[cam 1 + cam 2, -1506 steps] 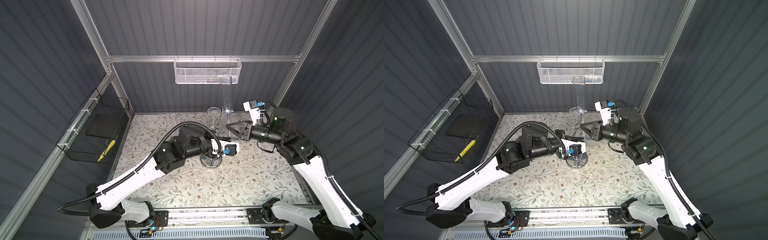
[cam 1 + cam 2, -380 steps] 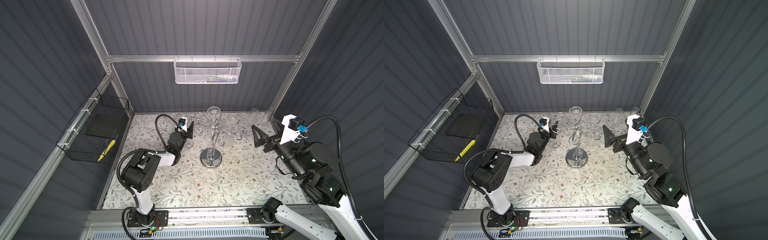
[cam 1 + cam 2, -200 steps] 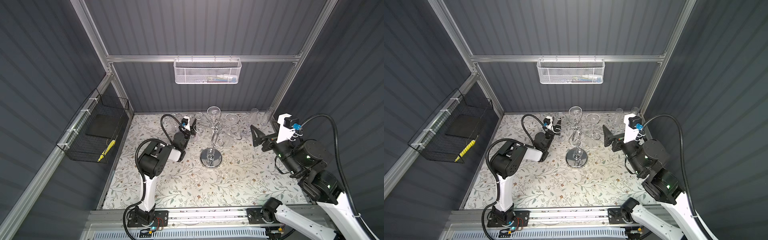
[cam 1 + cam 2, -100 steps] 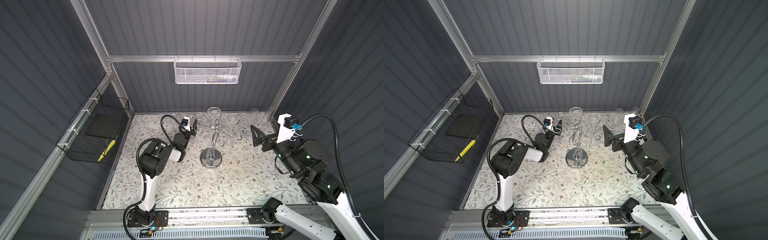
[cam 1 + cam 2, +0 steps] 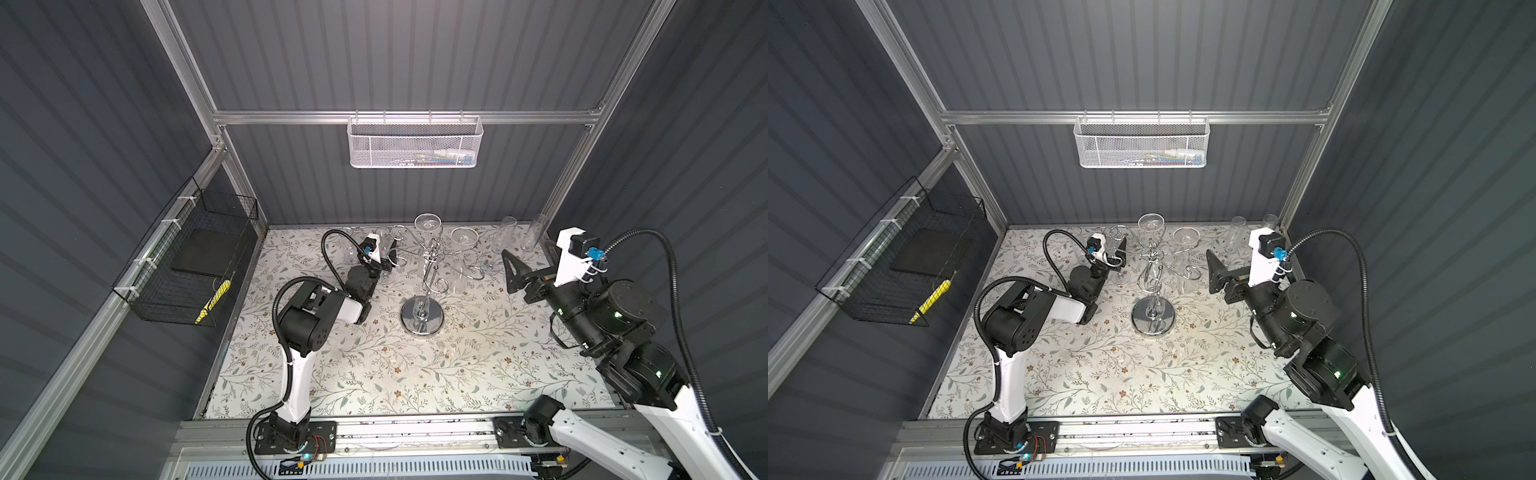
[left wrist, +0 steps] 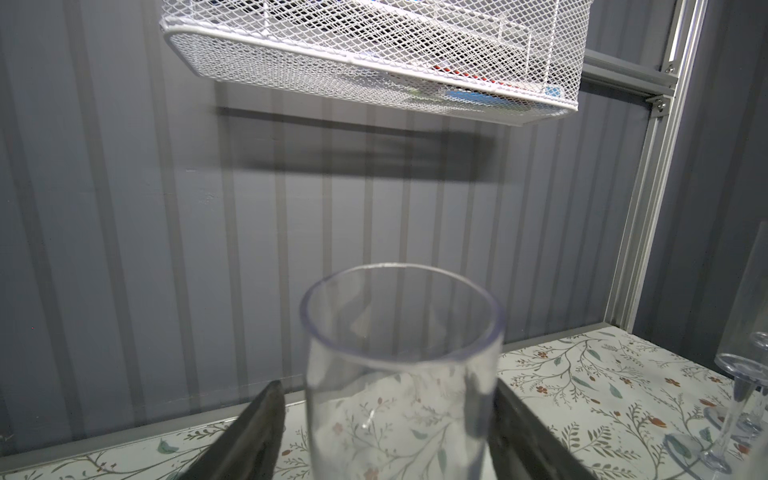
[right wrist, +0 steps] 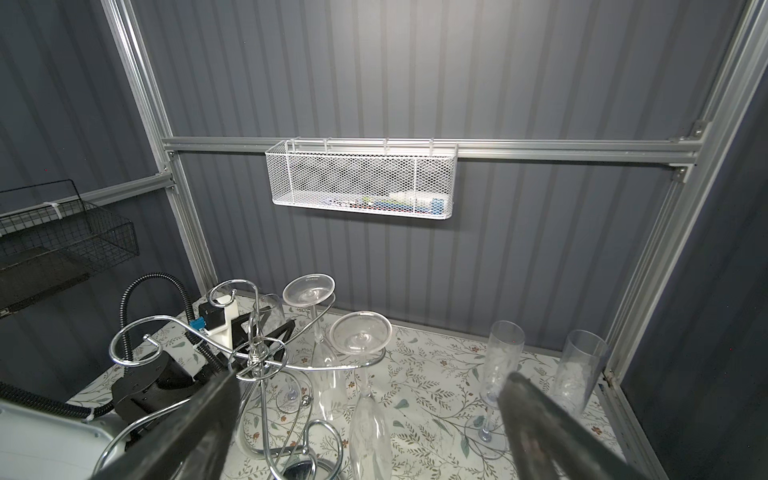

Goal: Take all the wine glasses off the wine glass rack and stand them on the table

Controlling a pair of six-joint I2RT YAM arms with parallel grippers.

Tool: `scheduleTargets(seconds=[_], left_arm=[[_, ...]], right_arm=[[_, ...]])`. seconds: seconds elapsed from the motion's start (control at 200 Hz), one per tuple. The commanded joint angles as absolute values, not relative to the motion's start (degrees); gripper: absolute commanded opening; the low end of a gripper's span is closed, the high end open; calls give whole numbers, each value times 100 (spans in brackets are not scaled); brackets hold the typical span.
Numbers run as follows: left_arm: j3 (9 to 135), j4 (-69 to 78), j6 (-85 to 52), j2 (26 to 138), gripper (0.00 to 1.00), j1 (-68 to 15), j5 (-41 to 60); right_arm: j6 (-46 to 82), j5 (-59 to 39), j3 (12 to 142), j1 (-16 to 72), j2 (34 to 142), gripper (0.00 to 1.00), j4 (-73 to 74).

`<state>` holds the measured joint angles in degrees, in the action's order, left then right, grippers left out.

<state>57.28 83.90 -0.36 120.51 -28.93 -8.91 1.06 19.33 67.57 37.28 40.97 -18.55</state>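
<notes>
Chrome wine glass rack [image 5: 432, 322], clear wine glass [image 5: 464, 236], cream/green floral tabletop [image 5: 415, 374], wht mesh basket [image 5: 415, 145], blk wire basket [image 5: 187, 266].

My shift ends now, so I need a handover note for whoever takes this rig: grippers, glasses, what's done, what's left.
Left gripper: open, jaws either side of an upright glass on the table, back left; a gap shows on one side.
Right gripper: open, empty, facing the wine glass rack.
Done: three more glasses stand on the table: one beside it, two at back right.
Left: two hanging glasses, upside down on the rack.
</notes>
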Motion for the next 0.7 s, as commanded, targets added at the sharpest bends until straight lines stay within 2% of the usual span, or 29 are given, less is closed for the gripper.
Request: scheduleTargets(seconds=[0.0,0.695], left_arm=[[5695,8684,97,11835,76,-2883,-851],[5338,8424,178,10901,76,-2883,-826]], right_arm=[[166,1933,6851,3739,4015,99,-1880],[358,1723,6782,3744,3771,99,-1888]])
